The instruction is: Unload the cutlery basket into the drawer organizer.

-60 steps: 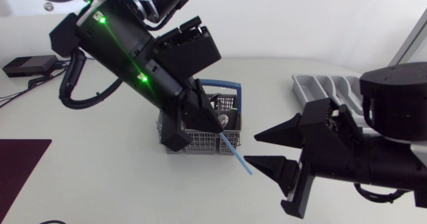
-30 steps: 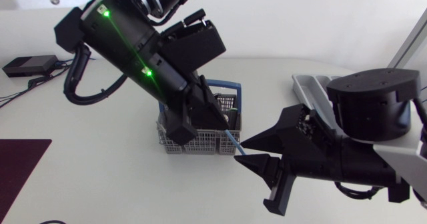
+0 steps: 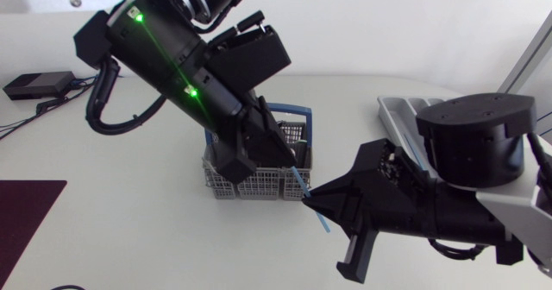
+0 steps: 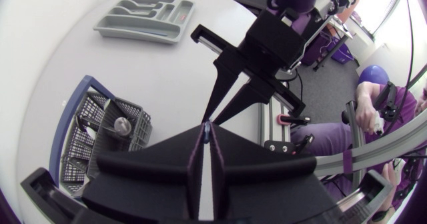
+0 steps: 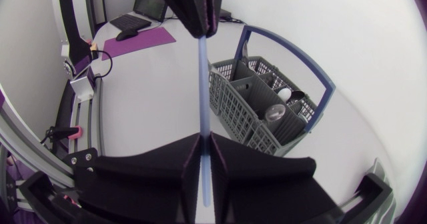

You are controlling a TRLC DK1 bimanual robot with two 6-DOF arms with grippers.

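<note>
Cutlery basket (image 3: 259,186), grey with a blue handle, stands mid-bench (image 3: 129,230) and holds a few metal pieces (image 5: 275,109). Just beside it, a slim light-blue utensil (image 3: 322,223) is held in the air. It slants down from the left tool (image 3: 289,165), whose fingers are pressed together on its upper end. The right tool (image 3: 315,199) meets it lower on the shaft, with fingers closed against both sides, so both arms grip the same piece. I judge this a handover. The drawer organizer (image 3: 405,113) lies on the right arm's side, well apart from the basket, so that arm is better placed to deliver. The left tool would need to let go first.
</note>
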